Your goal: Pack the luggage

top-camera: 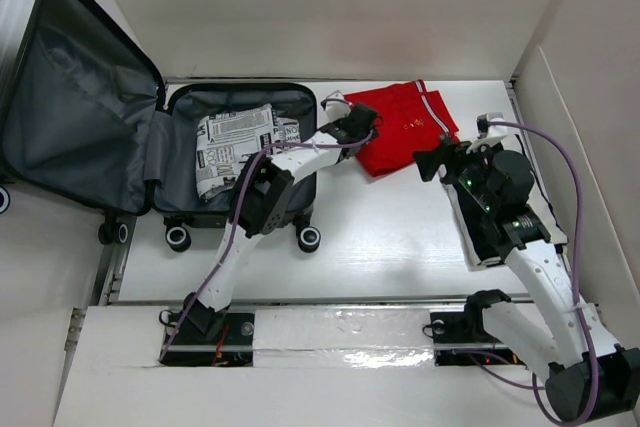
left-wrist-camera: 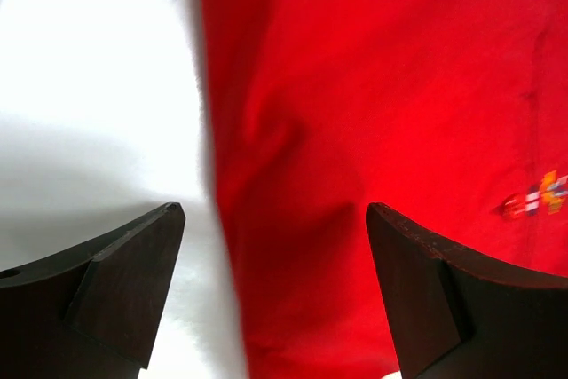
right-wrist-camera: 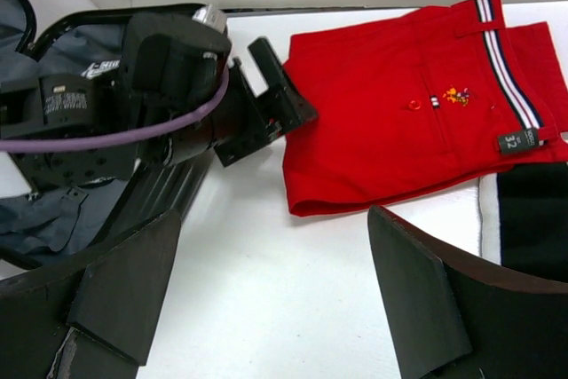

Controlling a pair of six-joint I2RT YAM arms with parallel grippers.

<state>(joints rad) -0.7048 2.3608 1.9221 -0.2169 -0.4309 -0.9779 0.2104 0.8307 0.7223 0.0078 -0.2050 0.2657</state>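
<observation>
Red shorts (top-camera: 405,127) edge below left tool (top-camera: 370,135), arm stretched forward, jaws spread; right tool (top-camera: 430,162) released, arm bent.

Bright even light, soft shadows, white table (left-wrist-camera: 80,59) blown out in left wrist view, red cloth (left-wrist-camera: 373,113) blurred

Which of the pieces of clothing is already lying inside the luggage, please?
The newspaper-print one, in the shallower half of the open luggage; the red shorts lie outside it on the white table.
</observation>
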